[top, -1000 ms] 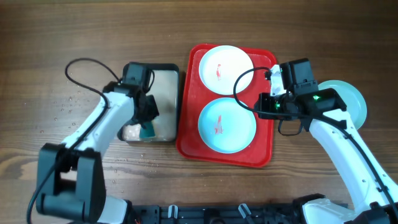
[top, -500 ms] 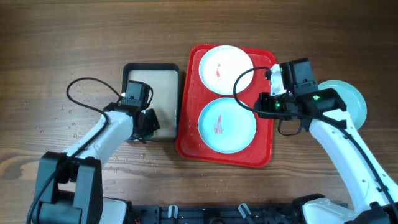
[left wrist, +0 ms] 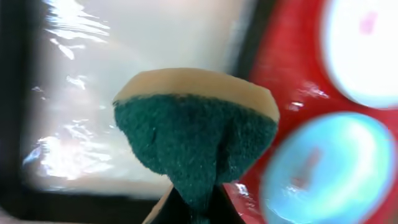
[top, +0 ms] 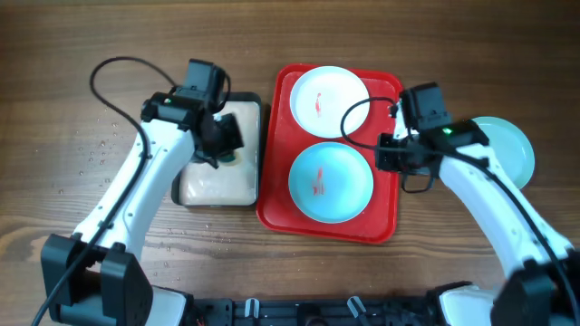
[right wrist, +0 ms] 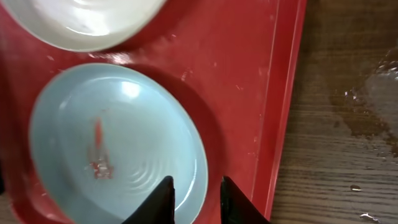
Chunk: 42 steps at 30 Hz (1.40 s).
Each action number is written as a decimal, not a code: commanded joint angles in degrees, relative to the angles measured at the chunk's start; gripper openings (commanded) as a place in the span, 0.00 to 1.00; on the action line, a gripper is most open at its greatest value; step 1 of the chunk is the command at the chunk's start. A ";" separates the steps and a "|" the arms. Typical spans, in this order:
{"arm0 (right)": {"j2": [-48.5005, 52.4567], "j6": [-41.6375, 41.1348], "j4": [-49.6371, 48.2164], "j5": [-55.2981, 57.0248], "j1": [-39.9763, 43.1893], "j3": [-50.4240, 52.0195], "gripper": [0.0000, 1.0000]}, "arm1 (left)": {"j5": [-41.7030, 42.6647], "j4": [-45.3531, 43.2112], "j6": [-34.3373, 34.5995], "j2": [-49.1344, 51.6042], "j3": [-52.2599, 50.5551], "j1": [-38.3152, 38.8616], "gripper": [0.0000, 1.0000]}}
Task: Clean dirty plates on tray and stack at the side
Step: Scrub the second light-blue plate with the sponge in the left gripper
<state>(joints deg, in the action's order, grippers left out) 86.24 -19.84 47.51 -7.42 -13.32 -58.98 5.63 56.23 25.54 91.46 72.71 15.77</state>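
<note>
**Overhead.** The left fingers (top: 225, 149) are clamped on a sponge (top: 221, 159). They hang over the black-rimmed beige tray (top: 217, 186). Two plates lie on the red tray, between the two sets of fingers. A turquoise plate (top: 331, 181) is just beside the right fingers (top: 384, 156), and a white plate (top: 329, 100) is further off. Each carries a red smear at its centre. A third plate (top: 507, 149), also turquoise, sits on the worktop (top: 54, 109) behind the right fingers. The arm partly hides it, and no smear can be made out on it.

**Left wrist.** The sponge has two layers, a pale foam backing and a dark green fibrous scouring face. It bulges above the point where the fingers pinch it. The beige tray beyond it looks glossy and wet. The view is blurred.

**Right wrist.** The right fingers stand narrowly apart and grip nothing. One is over the turquoise plate's rim, the other over bare red tray. The plate is smooth and glazed, with faint concentric rings. The tray is hard, shiny plastic with a raised rim.

**Assessment.** The step in hand appears to be carrying the sponge to the nearer dirty plate.
- The green face should land flat on the smear and work outward from it.
- A glazed plate will likely slide on slick plastic, so the right fingers should pin its rim first.
- Pressure should be moderate, because a hard push could tip the shallow plate.
</note>
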 commanded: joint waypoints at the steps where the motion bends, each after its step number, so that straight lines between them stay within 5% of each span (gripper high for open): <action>1: 6.93 5.14 -1.57 -6.43 -0.11 -0.52 0.23 | 10.71 -4.42 0.50 0.28 0.46 5.60 0.04; 7: 17.73 6.21 -3.58 -4.81 -0.11 -0.52 0.22 | 10.45 -13.35 3.45 7.39 0.37 16.24 0.04; 12: 19.32 6.19 -4.02 -4.83 -0.11 -0.52 0.06 | 10.43 -18.12 6.67 17.55 0.37 23.30 0.04; 17: 19.32 6.14 -4.04 -4.83 -0.13 -0.52 0.04 | 10.25 -24.13 8.20 25.05 0.37 26.69 0.04; 21: 19.32 6.21 -4.09 -4.81 -0.13 -0.52 0.04 | -10.71 -17.59 16.28 26.14 0.39 26.10 0.04; 26: 19.32 6.36 -4.20 -4.79 -0.13 -0.52 0.04 | -20.31 -10.05 16.98 26.14 0.39 23.56 0.04; 30: 19.32 6.38 -4.22 -4.79 -0.13 -0.52 0.04 | -16.72 -11.21 16.96 26.14 0.39 24.00 0.04; 36: 19.32 6.38 -4.17 -4.17 -0.13 -0.52 0.04 | 14.27 -28.61 16.96 26.75 0.37 26.25 0.04; 40: 19.32 6.40 -4.00 -4.20 -0.13 -0.52 0.04 | 14.58 -30.18 16.94 27.45 0.37 28.76 0.04; 42: 19.32 6.47 -3.74 -4.20 -0.13 -0.52 0.04 | 6.62 -25.64 16.94 27.76 0.37 29.11 0.04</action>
<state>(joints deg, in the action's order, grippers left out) 103.94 -13.80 43.59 -14.55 -13.23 -59.42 15.59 26.26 41.54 116.49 74.41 43.42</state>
